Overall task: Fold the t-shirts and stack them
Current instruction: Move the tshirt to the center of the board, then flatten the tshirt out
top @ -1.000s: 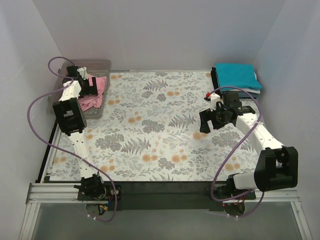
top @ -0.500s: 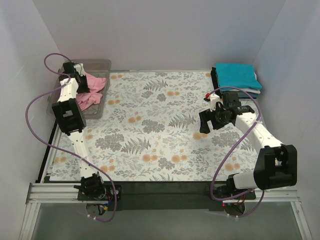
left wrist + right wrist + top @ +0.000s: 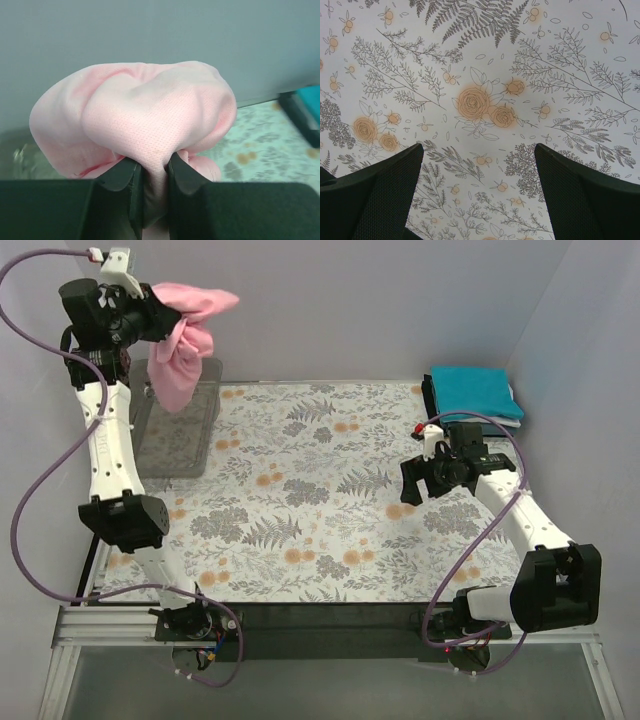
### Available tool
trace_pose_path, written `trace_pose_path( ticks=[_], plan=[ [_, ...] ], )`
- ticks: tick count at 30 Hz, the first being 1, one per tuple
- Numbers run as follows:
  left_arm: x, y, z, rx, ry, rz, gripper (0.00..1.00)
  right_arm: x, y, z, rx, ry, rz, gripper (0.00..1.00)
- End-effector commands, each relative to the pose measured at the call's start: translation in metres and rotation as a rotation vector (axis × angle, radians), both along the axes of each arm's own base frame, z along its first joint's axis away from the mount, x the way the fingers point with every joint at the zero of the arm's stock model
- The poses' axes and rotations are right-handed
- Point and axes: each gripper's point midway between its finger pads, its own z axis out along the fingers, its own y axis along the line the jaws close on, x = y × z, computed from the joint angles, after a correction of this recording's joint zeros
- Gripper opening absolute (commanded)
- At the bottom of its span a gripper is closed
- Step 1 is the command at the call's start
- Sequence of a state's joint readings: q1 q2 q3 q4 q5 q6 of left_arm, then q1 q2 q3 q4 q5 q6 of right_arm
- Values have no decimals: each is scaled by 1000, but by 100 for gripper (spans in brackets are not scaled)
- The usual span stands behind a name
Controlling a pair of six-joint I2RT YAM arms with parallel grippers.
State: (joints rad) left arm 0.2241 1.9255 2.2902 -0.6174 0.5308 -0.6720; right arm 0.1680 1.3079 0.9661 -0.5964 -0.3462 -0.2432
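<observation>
Shirt [image 3: 182,350], pink, hangs clamped in left end effector [image 3: 152,172] above bin [image 3: 185,435]; right end effector [image 3: 477,155] spread wide.

white arms [image 3: 105,440], black joints [image 3: 125,522] (purple cables [image 3: 50,251])

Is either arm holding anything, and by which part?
Left pincer grips the pink t-shirt by a bunched fold; which part of the shirt cannot be told. Right pincer is open, holding nothing.
</observation>
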Motion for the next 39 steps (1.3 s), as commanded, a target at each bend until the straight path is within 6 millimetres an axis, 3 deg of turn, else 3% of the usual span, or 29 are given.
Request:
trace_pose_path(
  ticks=[1, 3, 4, 8, 12, 13, 14, 15, 16, 17, 18, 20, 22, 28, 30, 35, 39],
  plan=[
    [-57, -90, 64, -95, -93, -294, 0, 8, -1, 26, 17, -81, 4, 98],
    [-82, -124, 66, -112, -88, -394, 0, 8, -4, 28, 15, -89, -4, 98],
    [-95, -151, 66, -114, -87, -468, 0, 8, -6, 30, 15, -99, -7, 98],
    [-145, -212, 48, -130, -49, -715, 0, 10, -16, 35, 24, -112, -42, 98],
    [-176, -239, 4, -154, 57, -841, 0, 10, -25, 37, 30, -111, -68, 98],
    [-183, -244, -29, -177, 141, -878, 4, 10, -27, 37, 30, -109, -72, 98],
    [-190, -244, -48, -149, 154, -899, 44, 10, -30, 37, 25, -111, -81, 98],
    [-193, -243, -70, -124, 193, -893, 58, 11, -32, 37, 14, -112, -82, 98],
    [-199, -237, -113, -110, 324, -845, 68, 9, -34, 36, 5, -107, -82, 98],
    [-201, -231, -133, -51, 341, -847, 83, 9, -35, 36, -2, -109, -77, 98],
    [-207, -226, -149, -29, 384, -848, 88, 8, -36, 37, -6, -112, -73, 98],
    [-220, -209, -176, -41, 453, -831, 89, 5, -32, 38, 5, -108, -39, 98],
    [-221, -197, -187, -27, 451, -806, 90, 4, -28, 35, 21, -85, -15, 98],
    [-255, -196, -230, 78, 514, -884, 88, 12, -7, 15, 15, -15, 82, 97],
    [-268, -193, -258, 152, 572, -877, 84, 19, -4, 3, 2, 35, 78, 93],
    [-291, -192, -294, 297, 579, -910, 72, 31, 22, -2, 24, 75, 128, 75],
    [-299, -181, -316, 366, 605, -882, 70, 10, 60, -4, 49, 85, 282, 69]
  ],
)
